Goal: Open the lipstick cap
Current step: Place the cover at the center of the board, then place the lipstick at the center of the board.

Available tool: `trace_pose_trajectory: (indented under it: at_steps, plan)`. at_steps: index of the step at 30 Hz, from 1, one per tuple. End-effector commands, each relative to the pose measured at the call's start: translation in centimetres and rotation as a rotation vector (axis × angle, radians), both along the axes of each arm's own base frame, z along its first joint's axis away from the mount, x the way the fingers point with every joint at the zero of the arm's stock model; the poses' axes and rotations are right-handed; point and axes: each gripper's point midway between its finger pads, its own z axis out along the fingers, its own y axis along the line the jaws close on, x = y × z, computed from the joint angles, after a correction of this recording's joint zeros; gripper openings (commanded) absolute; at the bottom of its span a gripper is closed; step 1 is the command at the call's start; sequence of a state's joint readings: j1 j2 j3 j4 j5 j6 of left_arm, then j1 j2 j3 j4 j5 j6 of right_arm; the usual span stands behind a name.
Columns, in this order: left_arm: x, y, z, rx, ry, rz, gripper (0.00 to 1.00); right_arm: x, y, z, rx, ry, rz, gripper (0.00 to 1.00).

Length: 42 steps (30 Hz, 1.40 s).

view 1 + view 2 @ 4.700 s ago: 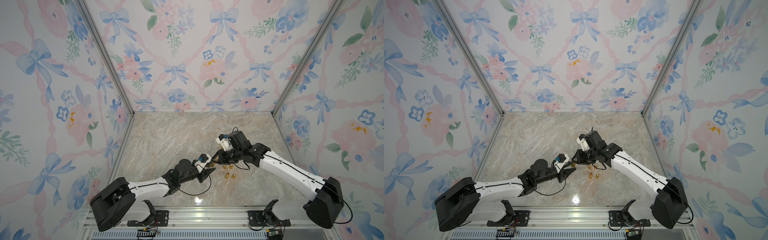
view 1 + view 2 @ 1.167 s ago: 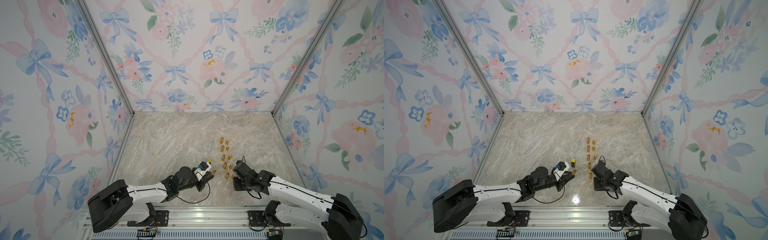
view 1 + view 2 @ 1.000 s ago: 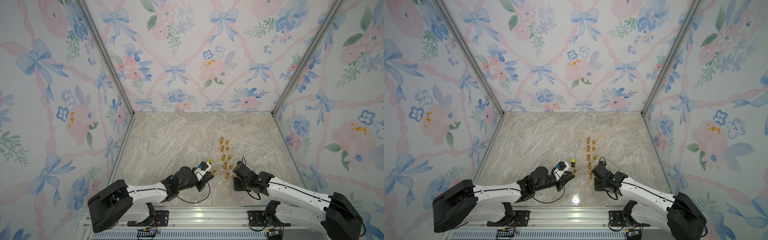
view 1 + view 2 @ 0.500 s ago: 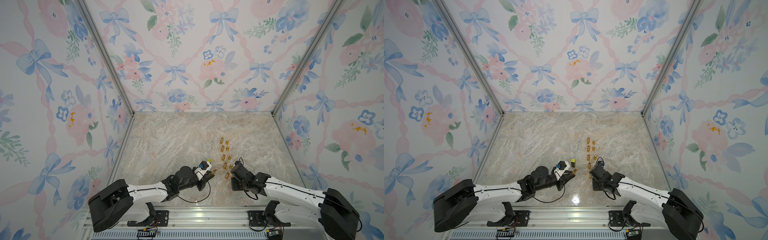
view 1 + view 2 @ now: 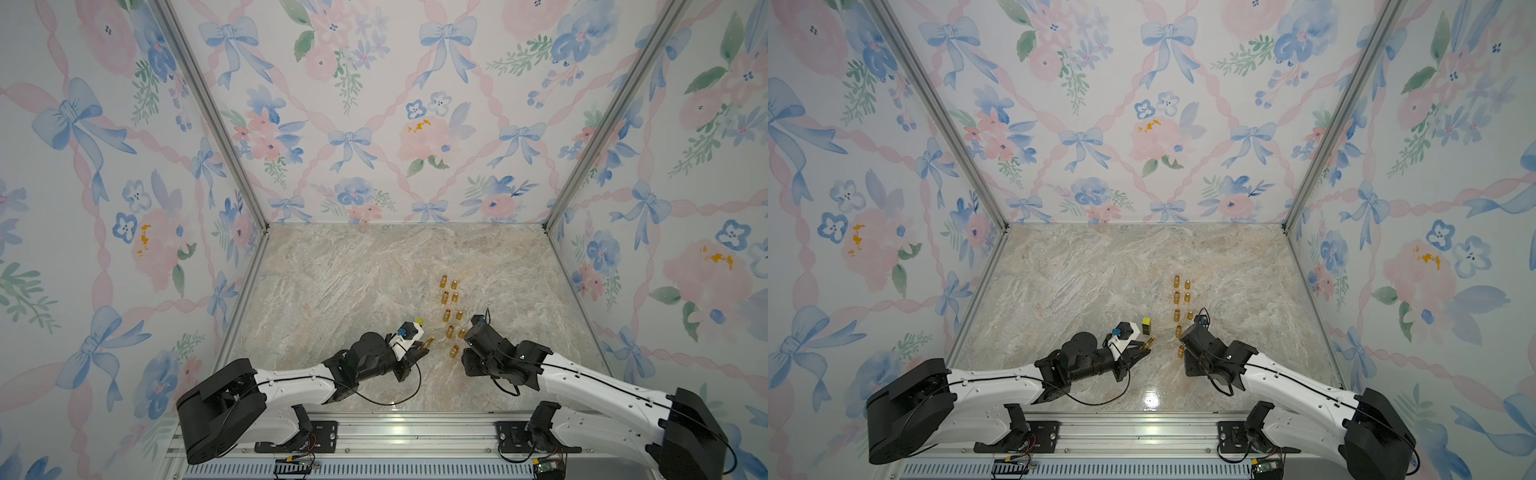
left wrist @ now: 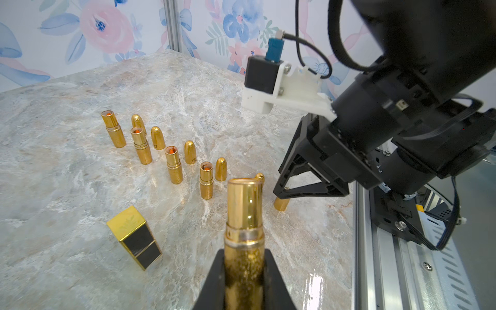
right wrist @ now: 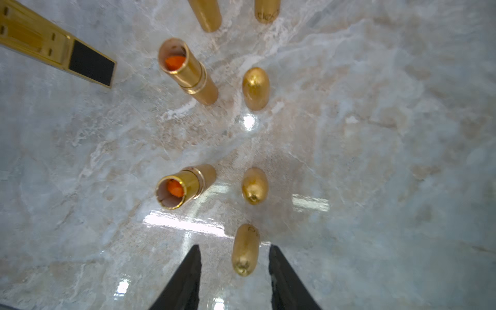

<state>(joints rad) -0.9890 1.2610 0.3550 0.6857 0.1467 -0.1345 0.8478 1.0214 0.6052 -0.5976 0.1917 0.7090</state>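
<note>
In a top view, your left claw (image 5: 419, 352) is clamped on the lipstick (image 5: 428, 342) over the tabletop (image 5: 353, 282).

Left wrist: the lipstick looks light, stiff and glossy, so probably slippery. Grip its glittery base.

Right wrist: your right claw (image 7: 234, 248) stands parted around the cap (image 7: 245, 249), gripping nothing.

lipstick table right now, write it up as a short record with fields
left jaws: shut on uncapped round gold lipstick tube
right jaws: open, either side of standing gold bullet-shaped cap, not touching it
marble table: five more open gold tubes in a row, caps beside them
also: black and gold square lipstick case, upright, apart from the rest
</note>
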Motion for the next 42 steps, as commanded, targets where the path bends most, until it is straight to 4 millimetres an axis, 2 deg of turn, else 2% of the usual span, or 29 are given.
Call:
trace_pose_trajectory:
  at_steps: [1,4,8,11,17,24,32,42]
  plan:
    - [-0.1,-0.9,1.1,-0.021,-0.018,-0.025,0.0,-0.6,-0.7,2.6,-0.003,0.007,0.003,0.48]
    - [-0.1,-1.3,1.4,-0.026,-0.021,-0.034,0.0,-0.8,-0.1,5.1,0.064,0.011,0.02,0.51]
    - [-0.1,-1.9,1.8,-0.029,-0.032,-0.046,0.0,-1.2,2.6,8.3,0.249,0.045,0.086,0.55]
    - [-0.3,-2.3,2.1,-0.032,-0.036,-0.057,0.0,-1.6,5.0,9.3,0.364,0.099,0.144,0.57]
    - [-0.7,-2.7,2.2,-0.031,-0.042,-0.073,0.0,-1.2,7.9,10.0,0.493,0.137,0.176,0.58]
    - [-1.1,-2.8,2.3,-0.033,-0.049,-0.081,0.0,0.3,9.2,10.2,0.542,0.126,0.169,0.52]
    - [-1.0,-2.9,2.7,-0.038,-0.058,-0.081,0.0,0.4,10.0,8.8,0.552,0.163,0.177,0.39]
    - [-0.6,-3.1,2.8,-0.035,-0.065,-0.065,0.0,0.1,10.1,7.4,0.55,0.192,0.175,0.3]
